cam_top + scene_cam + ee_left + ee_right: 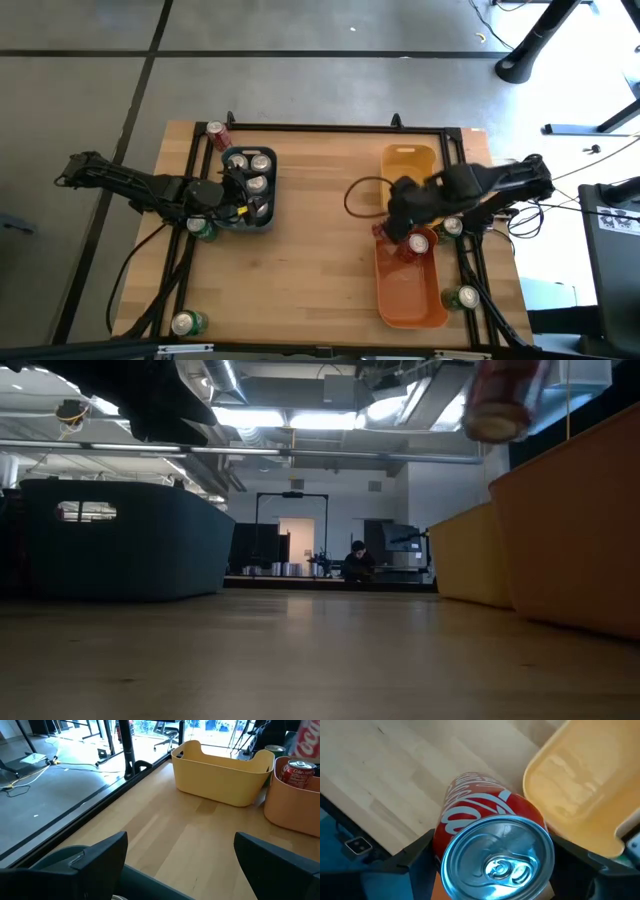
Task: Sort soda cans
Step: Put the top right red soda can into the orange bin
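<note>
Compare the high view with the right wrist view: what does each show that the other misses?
Only the high view shows the left gripper open over the blue-grey bin of silver cans, plus green cans loose at the table edges. Only the right wrist view shows the held can's white script lettering and pull tab up close. Both show the right gripper shut on the red can, and the yellow bin beside it.

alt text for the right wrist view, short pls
A red soda can with a silver top sits between the right gripper's dark fingers, above the wooden table. An empty yellow bin is beside it.
</note>
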{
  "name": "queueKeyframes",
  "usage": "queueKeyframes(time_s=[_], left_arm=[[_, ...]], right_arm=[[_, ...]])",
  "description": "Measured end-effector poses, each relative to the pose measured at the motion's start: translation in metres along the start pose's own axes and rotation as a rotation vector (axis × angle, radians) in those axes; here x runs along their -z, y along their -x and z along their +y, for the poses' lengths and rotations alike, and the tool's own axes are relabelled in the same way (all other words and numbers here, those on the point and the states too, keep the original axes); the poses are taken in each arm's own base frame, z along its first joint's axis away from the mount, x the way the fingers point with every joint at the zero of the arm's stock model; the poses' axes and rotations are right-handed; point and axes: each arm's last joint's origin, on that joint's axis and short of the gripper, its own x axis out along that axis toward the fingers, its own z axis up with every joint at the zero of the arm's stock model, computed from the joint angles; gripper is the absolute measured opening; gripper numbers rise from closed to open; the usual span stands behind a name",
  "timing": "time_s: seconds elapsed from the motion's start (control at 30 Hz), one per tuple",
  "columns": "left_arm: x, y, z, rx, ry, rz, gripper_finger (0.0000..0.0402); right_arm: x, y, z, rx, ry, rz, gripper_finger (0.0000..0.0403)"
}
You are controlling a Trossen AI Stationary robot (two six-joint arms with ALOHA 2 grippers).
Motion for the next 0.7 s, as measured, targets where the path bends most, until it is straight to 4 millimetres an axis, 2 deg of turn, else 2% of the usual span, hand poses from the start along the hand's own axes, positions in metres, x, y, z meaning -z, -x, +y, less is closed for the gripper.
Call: queueKeyframes(time_s=[0.23,0.4,0.7], left_arm=[[0.0,0.0,0.0,0.0,0.002,0.0,0.0353],[0.0,0.0,0.0,0.0,0.003,0.001,0.0353],[0.0,0.0,0.0,0.0,0.001,0.001,0.0353]], right_arm=[[0.021,-0.028,0.001,0.098,-0.007,0.077,0.0286],[0.023,-0.048,-0.003,0.177,-0.016,0.071,0.0286],[0.024,-0.088,-0.003,0.162,0.055,0.076,0.0286]])
